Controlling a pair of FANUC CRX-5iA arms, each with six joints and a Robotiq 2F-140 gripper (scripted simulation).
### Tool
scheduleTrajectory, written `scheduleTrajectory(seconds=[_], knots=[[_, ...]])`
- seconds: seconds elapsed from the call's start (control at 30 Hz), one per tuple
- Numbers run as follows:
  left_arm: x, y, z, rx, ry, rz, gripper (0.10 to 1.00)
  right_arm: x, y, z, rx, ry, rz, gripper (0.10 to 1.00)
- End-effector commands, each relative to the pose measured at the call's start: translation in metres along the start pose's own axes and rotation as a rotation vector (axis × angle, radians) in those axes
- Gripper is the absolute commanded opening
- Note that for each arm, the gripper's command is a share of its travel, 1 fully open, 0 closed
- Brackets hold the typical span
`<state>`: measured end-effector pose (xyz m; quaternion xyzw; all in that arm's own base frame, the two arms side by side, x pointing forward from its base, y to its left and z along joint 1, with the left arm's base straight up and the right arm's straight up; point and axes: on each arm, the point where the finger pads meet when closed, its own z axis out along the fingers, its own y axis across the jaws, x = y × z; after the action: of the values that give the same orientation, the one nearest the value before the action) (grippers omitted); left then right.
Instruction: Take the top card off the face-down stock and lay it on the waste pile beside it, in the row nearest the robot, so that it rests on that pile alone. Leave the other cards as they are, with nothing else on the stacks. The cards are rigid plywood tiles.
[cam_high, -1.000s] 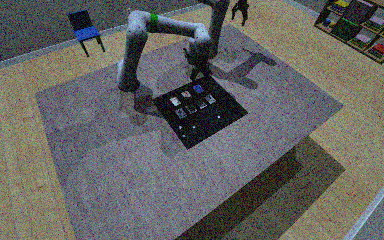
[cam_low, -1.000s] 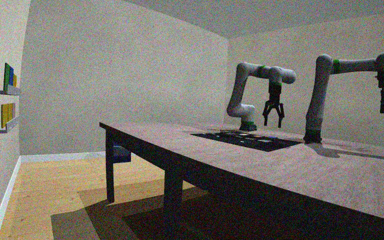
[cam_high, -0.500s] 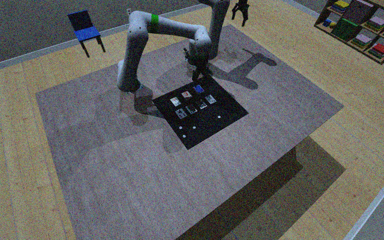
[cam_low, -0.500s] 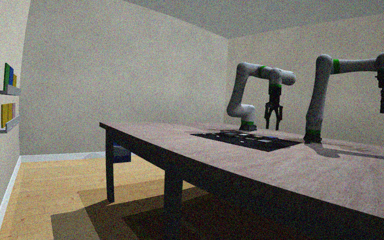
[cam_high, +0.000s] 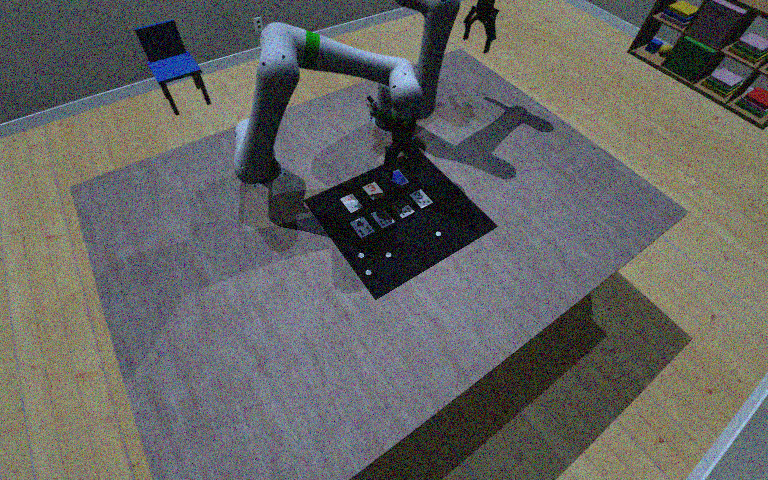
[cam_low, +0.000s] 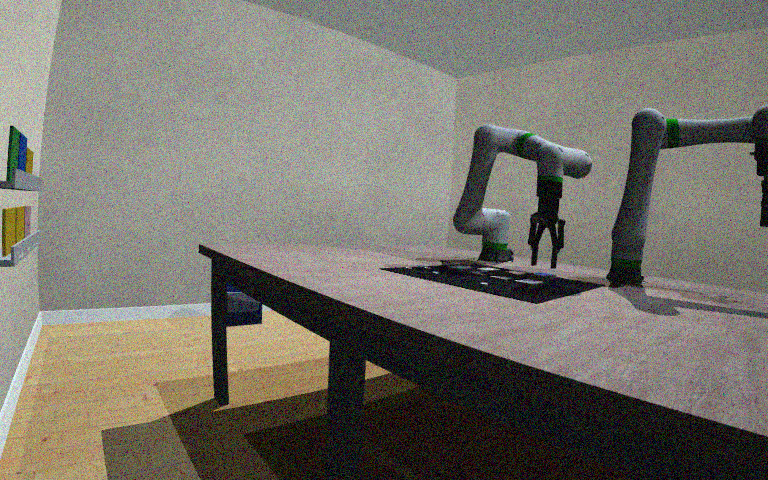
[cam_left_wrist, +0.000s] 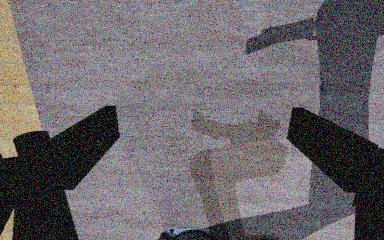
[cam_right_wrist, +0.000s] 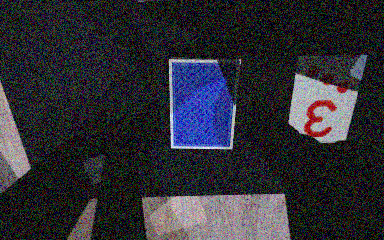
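From where I'm standing, the face-down stock (cam_high: 399, 177) (cam_right_wrist: 202, 105), blue-backed, lies on the black mat (cam_high: 396, 257) (cam_low: 509, 291), set in toward the table (cam_high: 509, 316) (cam_low: 339, 283) edge on the chair (cam_high: 174, 66) side. It's in the row closest to that edge, with the waste pile (cam_high: 372, 190) (cam_right_wrist: 324, 111), showing a red 3, just beside it and apart from it. The right gripper (cam_high: 404, 153) (cam_low: 543, 264) (cam_right_wrist: 204, 116) points down low over the stock end of the mat, its fingers partly spread, and I see nothing pinched between them. The blue top card lies flat on the stock. Past the waste pile sits one more face-up card (cam_high: 350, 202), and a row of four cards (cam_high: 383, 219) runs alongside, farther in from that edge. Some small white discs (cam_high: 388, 254) lie on the mat farther in still. The left gripper (cam_high: 476, 44) (cam_low: 764, 217) (cam_left_wrist: 203, 122) hangs high, well away from the cards, toward the table corner at the top of the overhead view, fingers spread wide with nothing between them.
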<state>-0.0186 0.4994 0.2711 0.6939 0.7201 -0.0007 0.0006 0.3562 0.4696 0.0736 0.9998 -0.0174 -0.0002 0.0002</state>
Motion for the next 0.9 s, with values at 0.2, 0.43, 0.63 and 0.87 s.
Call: scheduleTrajectory(seconds=[0.2,0.43,0.63,0.87], knots=[[0.0002,0.0001,-0.0009,0.0,0.002,0.0,1.0,0.0006,-0.0007,0.0111,0.002,0.002,0.0,0.547],[0.0002,0.0001,-0.0009,0.0,0.002,0.0,1.0,0.0006,-0.0007,0.0126,0.002,0.002,0.0,0.547],[0.0002,0.0001,-0.0009,0.0,0.002,0.0,1.0,0.0006,-0.0007,0.0127,0.002,0.002,0.0,0.547],[0.0002,0.0001,-0.0009,0.0,0.002,0.0,1.0,0.0006,-0.0007,0.0127,0.002,0.002,0.0,0.479]])
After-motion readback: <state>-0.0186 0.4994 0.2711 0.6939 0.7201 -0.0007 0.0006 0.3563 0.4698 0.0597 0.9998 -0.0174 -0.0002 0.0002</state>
